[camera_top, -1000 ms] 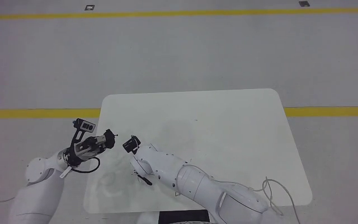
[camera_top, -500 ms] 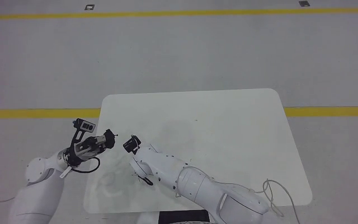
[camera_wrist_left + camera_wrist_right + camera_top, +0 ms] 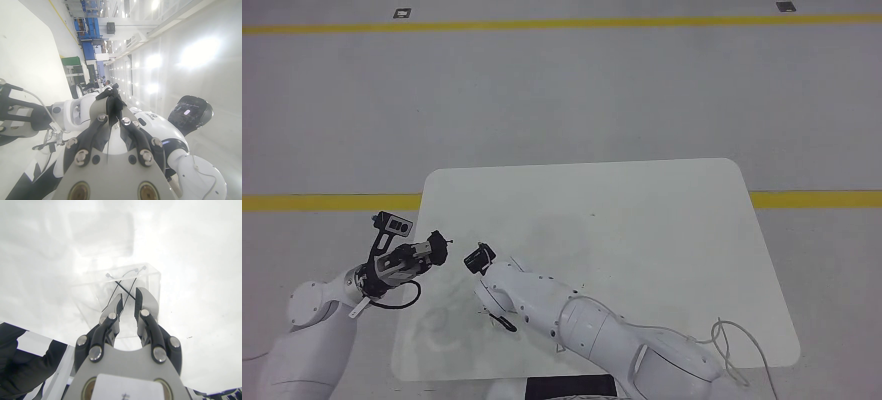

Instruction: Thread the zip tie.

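Zip ties (image 3: 124,289) against clear box (image 3: 154,289) rim

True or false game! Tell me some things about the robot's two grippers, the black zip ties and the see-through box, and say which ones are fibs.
1. The left gripper pinches a thin black plastic zip tie. True.
2. The right gripper is shut tight. False: it is open, down at the box.
3. More black zip ties are inside a clear plastic box. True.
4. The box stands on a yellow table. False: it stands on a white table with rounded corners.
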Available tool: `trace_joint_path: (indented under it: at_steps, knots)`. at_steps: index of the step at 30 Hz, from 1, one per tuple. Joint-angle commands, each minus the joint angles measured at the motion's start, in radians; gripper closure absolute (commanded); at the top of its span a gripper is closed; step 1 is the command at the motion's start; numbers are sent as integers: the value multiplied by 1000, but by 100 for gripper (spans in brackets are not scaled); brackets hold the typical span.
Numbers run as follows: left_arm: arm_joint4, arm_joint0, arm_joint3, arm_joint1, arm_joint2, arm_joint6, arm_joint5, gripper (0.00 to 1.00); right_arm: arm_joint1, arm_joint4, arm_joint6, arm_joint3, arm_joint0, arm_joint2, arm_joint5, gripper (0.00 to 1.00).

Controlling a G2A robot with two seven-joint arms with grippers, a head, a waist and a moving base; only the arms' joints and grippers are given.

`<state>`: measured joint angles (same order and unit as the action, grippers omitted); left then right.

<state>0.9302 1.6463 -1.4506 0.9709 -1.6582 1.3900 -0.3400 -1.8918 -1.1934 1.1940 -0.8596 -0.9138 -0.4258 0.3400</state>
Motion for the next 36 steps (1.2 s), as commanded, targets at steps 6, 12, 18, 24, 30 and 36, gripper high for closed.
trace_joint_path:
  at_steps: [6,12,18,24,30,36]
  knots:
    - [0,0,0,0,0,0,0,100,-5,23,-3,23,13,17,0,100]
    - [0,0,0,0,0,0,0,100,-3,15,-3,16,11,13,0,100]
    - [0,0,0,0,0,0,0,100,11,-50,38,-56,-19,-22,0,100]
    - [0,0,0,0,0,0,0,100,35,-141,133,-198,-73,-98,0,100]
    - [0,0,0,0,0,0,0,100,34,-180,196,-256,-88,-150,0,100]
    - [0,0,0,0,0,0,0,100,46,-140,176,-306,-120,-190,0,100]
